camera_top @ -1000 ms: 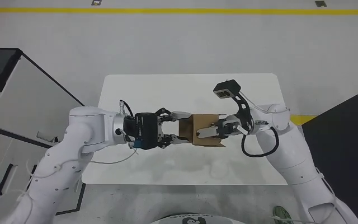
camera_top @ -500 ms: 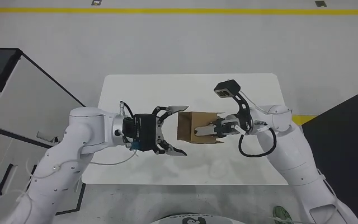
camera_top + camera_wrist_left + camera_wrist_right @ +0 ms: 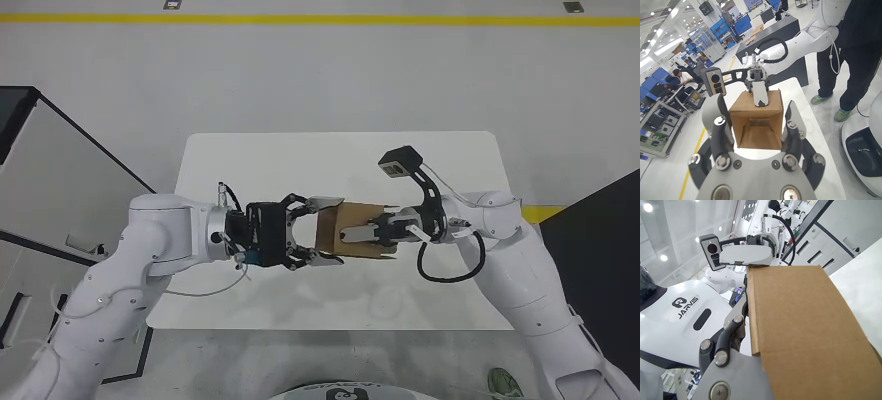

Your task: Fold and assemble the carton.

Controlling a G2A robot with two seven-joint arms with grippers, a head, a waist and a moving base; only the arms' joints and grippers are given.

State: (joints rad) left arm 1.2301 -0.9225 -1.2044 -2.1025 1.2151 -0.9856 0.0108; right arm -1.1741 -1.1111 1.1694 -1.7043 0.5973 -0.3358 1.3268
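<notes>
Carton (image 3: 368, 214) end between your left gripper's (image 3: 328, 232) spread fingers, right gripper (image 3: 352, 234) clamped on its top panel, open table (image 3: 450, 170) all around.

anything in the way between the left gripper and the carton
Nothing visible. The left gripper is open, its fingers flanking the carton at its open end; the right gripper holds the far side, clear of that gap.

The carton (image 3: 345, 215) lies between the left jaws and the right jaws.
</notes>
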